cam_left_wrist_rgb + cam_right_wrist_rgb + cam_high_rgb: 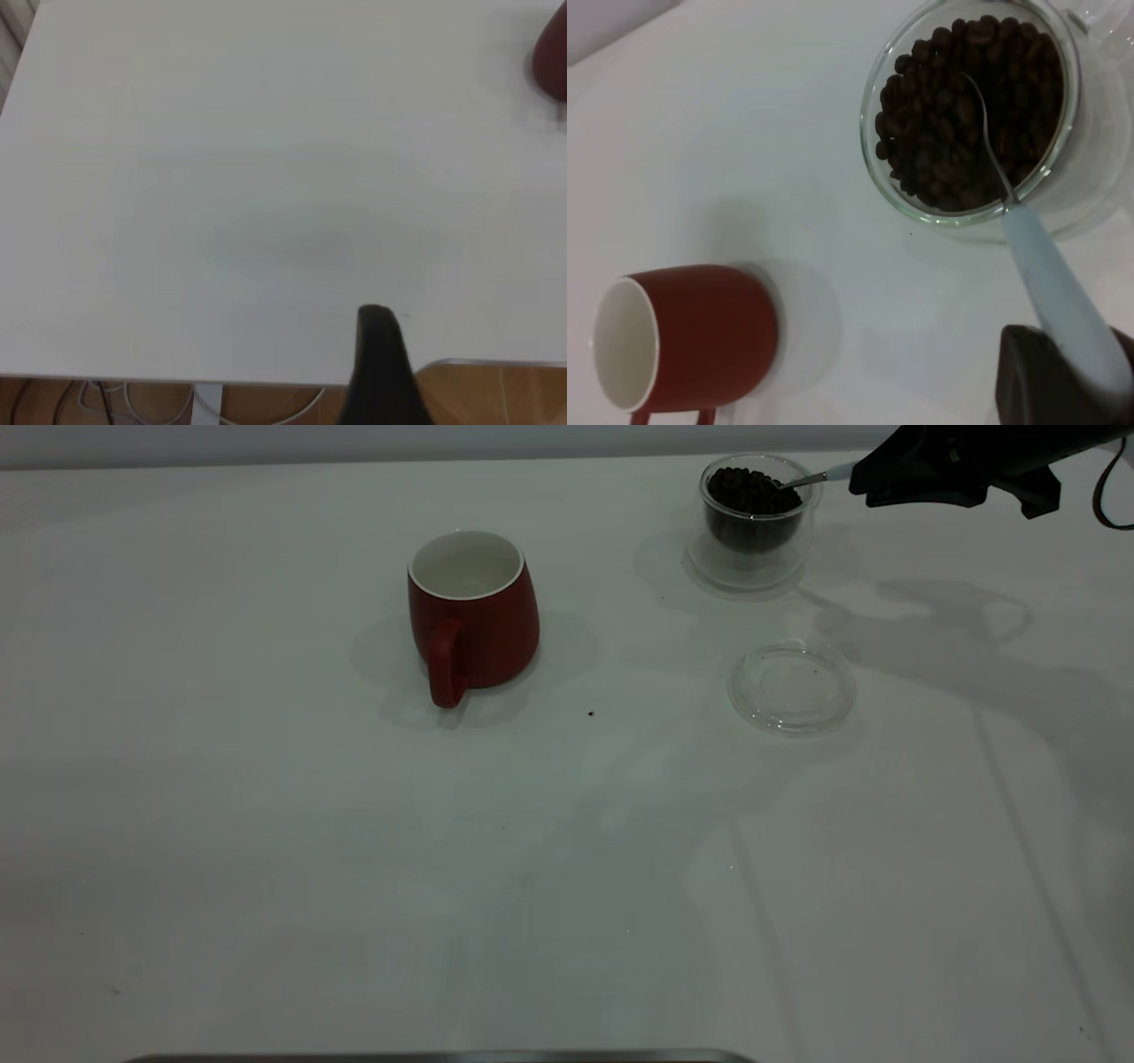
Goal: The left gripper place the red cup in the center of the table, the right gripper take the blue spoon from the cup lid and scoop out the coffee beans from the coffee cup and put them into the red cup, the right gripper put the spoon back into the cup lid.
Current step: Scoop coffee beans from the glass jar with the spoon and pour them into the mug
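Note:
The red cup (pixel 472 615) stands upright near the middle of the table (pixel 266 850), handle toward the front; it also shows in the right wrist view (pixel 700 341) and at the edge of the left wrist view (pixel 554 57). My right gripper (pixel 873 478) is at the back right, shut on the pale handle of the blue spoon (pixel 1059 283). The spoon's metal bowl rests in the coffee beans (pixel 751 491) inside the coffee cup (pixel 753 558). The cup lid (pixel 791 686) lies bare in front of the coffee cup. My left gripper (pixel 381 363) hangs by the table's edge, away from the cup.
A tiny dark speck (pixel 591 712) lies between the red cup and the lid. A grey metal bar (pixel 443 1057) runs along the front edge. Past the table edge in the left wrist view are wooden floor (pixel 496 394) and cables.

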Controlling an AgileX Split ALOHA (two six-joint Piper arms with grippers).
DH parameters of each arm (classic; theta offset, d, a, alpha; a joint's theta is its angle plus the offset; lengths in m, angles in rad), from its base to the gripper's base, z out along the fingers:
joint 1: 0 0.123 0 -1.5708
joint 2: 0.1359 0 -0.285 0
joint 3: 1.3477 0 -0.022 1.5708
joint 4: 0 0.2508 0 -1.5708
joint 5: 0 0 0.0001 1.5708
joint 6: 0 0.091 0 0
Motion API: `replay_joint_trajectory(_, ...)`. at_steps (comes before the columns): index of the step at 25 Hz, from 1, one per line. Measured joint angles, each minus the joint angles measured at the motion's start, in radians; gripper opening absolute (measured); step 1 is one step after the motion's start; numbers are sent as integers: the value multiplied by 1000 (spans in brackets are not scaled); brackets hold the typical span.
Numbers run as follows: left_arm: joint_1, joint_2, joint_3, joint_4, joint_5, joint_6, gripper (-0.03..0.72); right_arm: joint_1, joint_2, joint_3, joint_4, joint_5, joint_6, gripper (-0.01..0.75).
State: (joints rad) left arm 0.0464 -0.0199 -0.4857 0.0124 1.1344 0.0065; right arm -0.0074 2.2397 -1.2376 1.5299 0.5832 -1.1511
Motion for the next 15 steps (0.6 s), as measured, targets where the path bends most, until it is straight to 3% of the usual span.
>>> replay_joint_trajectory(15, 0, 0, 0, 0, 0, 0, 586, -34, 8, 0, 27, 50, 7, 102)
